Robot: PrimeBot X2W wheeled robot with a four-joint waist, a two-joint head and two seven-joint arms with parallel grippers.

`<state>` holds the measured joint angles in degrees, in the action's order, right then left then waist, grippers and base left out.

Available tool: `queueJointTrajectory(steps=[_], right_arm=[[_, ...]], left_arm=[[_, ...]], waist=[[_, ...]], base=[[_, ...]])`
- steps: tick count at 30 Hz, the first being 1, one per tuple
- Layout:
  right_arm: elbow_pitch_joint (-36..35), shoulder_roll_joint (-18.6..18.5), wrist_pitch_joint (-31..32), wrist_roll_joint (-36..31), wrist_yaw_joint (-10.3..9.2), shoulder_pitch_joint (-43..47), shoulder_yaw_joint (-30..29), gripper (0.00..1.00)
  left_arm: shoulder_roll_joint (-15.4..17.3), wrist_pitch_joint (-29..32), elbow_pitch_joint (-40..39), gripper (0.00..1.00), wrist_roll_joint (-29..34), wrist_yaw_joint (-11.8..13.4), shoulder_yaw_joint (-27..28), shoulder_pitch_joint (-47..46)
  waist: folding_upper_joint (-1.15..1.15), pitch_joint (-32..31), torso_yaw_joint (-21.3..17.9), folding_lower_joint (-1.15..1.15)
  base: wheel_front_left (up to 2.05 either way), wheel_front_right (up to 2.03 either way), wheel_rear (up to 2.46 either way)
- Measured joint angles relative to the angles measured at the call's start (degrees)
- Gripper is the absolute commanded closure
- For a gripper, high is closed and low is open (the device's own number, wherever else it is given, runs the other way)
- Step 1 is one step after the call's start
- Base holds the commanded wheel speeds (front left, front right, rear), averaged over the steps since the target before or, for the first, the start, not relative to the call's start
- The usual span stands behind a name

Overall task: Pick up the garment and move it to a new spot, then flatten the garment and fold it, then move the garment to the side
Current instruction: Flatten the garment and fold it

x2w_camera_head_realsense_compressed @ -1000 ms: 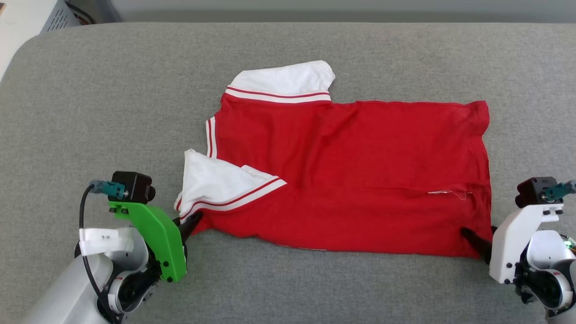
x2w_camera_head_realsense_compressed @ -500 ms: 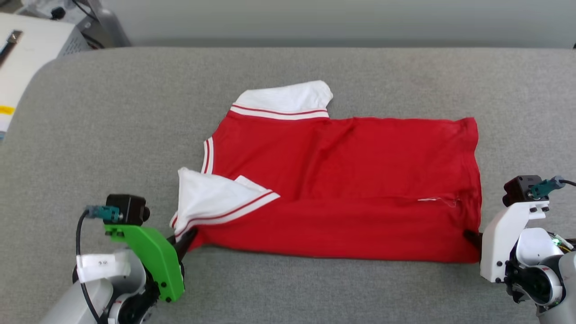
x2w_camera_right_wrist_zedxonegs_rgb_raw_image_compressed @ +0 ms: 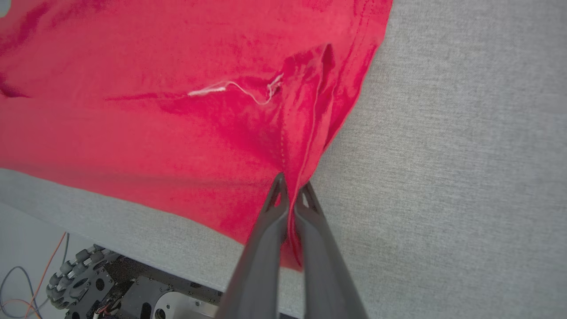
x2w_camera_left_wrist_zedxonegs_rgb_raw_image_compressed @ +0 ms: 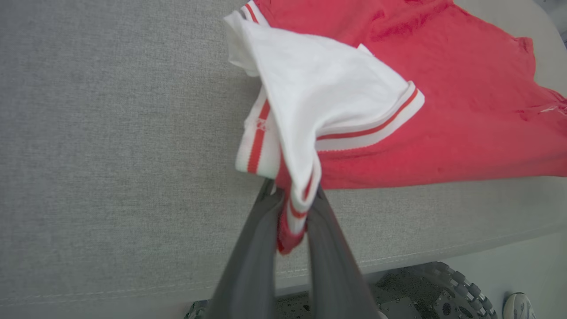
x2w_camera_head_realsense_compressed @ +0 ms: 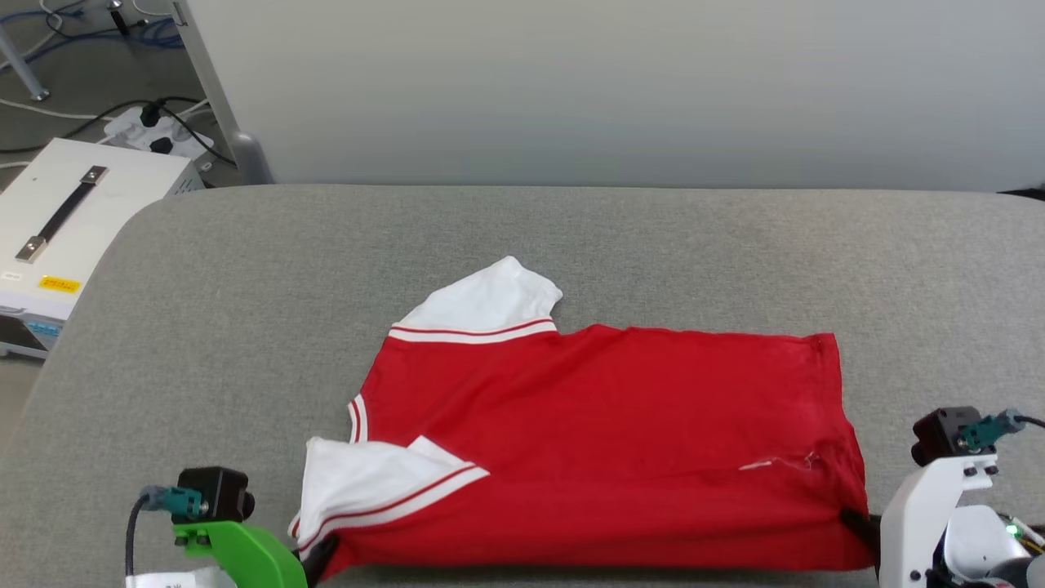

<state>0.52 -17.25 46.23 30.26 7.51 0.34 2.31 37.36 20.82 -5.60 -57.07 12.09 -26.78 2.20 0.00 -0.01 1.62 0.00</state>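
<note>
**Left tool (x2w_camera_left_wrist_zedxonegs_rgb_raw_image_compressed: 292, 195) and right tool (x2w_camera_right_wrist_zedxonegs_rgb_raw_image_compressed: 292, 184) pinch the near corners of the red jersey (x2w_camera_head_realsense_compressed: 604, 433)**

The left tool's fingers are pressed together on a bunch of striped trim and red cloth where the near white sleeve (x2w_camera_left_wrist_zedxonegs_rgb_raw_image_compressed: 319, 88) meets the body. That sleeve is lifted and flops over onto the red fabric. The right tool is clamped on the hem corner (x2w_camera_right_wrist_zedxonegs_rgb_raw_image_compressed: 305, 146), and taut creases fan out from the pinch past a loose white thread (x2w_camera_right_wrist_zedxonegs_rgb_raw_image_compressed: 230, 86).

Both grips sit at the jersey's near edge, one at each end of it. That placement suits pulling this edge straight, so the step in hand is probably spreading the jersey out.

Both arms sit low at the front edge of the grey fabric-covered worktop (x2w_camera_head_realsense_compressed: 204, 310). The green bracket (x2w_camera_head_realsense_compressed: 245, 547) shows at lower left and the white bracket (x2w_camera_head_realsense_compressed: 922, 506) at lower right, and each arm's fingers point forward and slightly inward at their corner.

The jersey lies sideways on the near half of the worktop, mostly flat, with its collar end towards the robot's left. The far white sleeve (x2w_camera_head_realsense_compressed: 490, 306) sticks out beyond its far edge. Further off, a white equipment case (x2w_camera_head_realsense_compressed: 73, 212) stands beside the worktop, in front of a pale wall (x2w_camera_head_realsense_compressed: 612, 90).
</note>
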Motion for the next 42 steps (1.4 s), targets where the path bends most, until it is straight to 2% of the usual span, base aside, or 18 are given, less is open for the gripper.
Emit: queueJointTrajectory(steps=[5, 6, 8, 9, 10, 11, 12, 17, 21, 27, 28, 36, 42], right_arm=[[0.01, 2.13, -0.14, -1.67, 0.00, 4.87, -1.57, 1.00], [1.34, 3.67, -1.46, -2.77, 0.00, 6.69, -2.19, 1.00], [2.87, 4.48, -3.03, -3.59, 0.01, 7.37, -2.55, 1.00], [3.53, 4.72, -4.20, -3.90, 0.01, 7.66, -2.65, 0.85], [4.07, 5.14, -5.09, -3.79, 0.01, 7.76, -2.93, 0.60], [4.68, 5.63, -6.26, -3.81, 0.00, 7.78, -3.08, 0.13], [4.91, 5.79, -7.72, -3.98, 0.00, 7.78, -2.99, 0.00], [4.42, 5.90, -16.71, -4.00, 0.00, 7.78, -2.47, 0.00], [2.72, 6.97, -26.39, -4.90, 0.00, 7.72, -3.71, 0.00], [-0.82, 8.31, -36.90, -9.67, 0.00, 6.39, -5.26, 0.00], [-3.15, 9.29, -40.33, -11.96, 0.00, 4.70, -5.83, 0.00], [-8.67, 11.35, -43.47, -15.10, 0.00, -0.33, -5.54, 0.00], [-11.11, 11.55, -43.40, -15.95, 0.00, -3.70, -5.33, 0.00]], left_arm=[[-0.91, 0.41, 0.94, 1.00, -2.01, 0.62, -0.73, 2.98], [-2.49, -0.24, 3.26, 1.00, -2.46, 0.37, -0.99, 3.35], [-3.55, -0.87, 5.39, 1.00, -2.53, -0.27, -1.08, 3.26], [-3.90, -0.88, 6.50, 0.99, -2.53, -0.80, -1.32, 3.23], [-4.28, -1.15, 7.34, 0.65, -2.54, -1.13, -1.35, 3.16], [-4.81, -1.64, 8.33, 0.25, -2.53, -1.54, -1.40, 2.94], [-5.14, -1.83, 9.18, 0.00, -2.55, -1.89, -1.48, 2.69], [-5.82, -4.07, 11.22, 0.00, -2.22, -3.25, -1.46, 1.19], [-6.20, -7.81, 10.57, 0.00, -0.80, -3.21, -0.48, -0.69], [-6.43, -13.72, 8.20, 0.00, 5.30, -0.82, 0.24, -3.76], [-6.94, -17.03, 7.59, 0.00, 7.39, -0.66, 0.77, -6.04], [-8.61, -25.41, 8.83, 0.00, 12.26, -0.90, 2.43, -13.98], [-8.84, -25.68, 13.50, 0.00, 12.41, -5.09, 2.70, -23.67]], waist=[[0.00, -1.33, 0.58, 0.00], [0.00, -1.21, 0.62, 0.00], [0.00, -0.88, 0.56, 0.00], [0.00, -0.72, 0.51, 0.00], [0.00, -0.57, 0.45, 0.00], [0.00, -0.39, 0.36, 0.00], [0.00, -0.27, 0.24, 0.00], [0.00, 0.06, -0.30, 0.00], [0.00, -0.07, -0.47, 0.00], [0.00, 0.21, -0.79, 0.00], [0.00, 1.16, -1.02, 0.00], [0.00, 6.11, -2.04, 0.00], [0.00, 10.85, -3.23, 0.00]], base=[[0.00, 0.00, 0.00], [0.00, 0.00, 0.00], [0.00, 0.00, 0.00], [0.00, 0.00, 0.00], [0.00, 0.00, 0.00], [0.00, 0.00, 0.00], [0.00, 0.00, 0.00], [0.00, 0.00, 0.00], [0.00, 0.00, 0.00], [0.00, 0.00, 0.00], [0.00, 0.00, 0.00], [0.00, 0.00, 0.00], [0.00, 0.00, 0.00]])
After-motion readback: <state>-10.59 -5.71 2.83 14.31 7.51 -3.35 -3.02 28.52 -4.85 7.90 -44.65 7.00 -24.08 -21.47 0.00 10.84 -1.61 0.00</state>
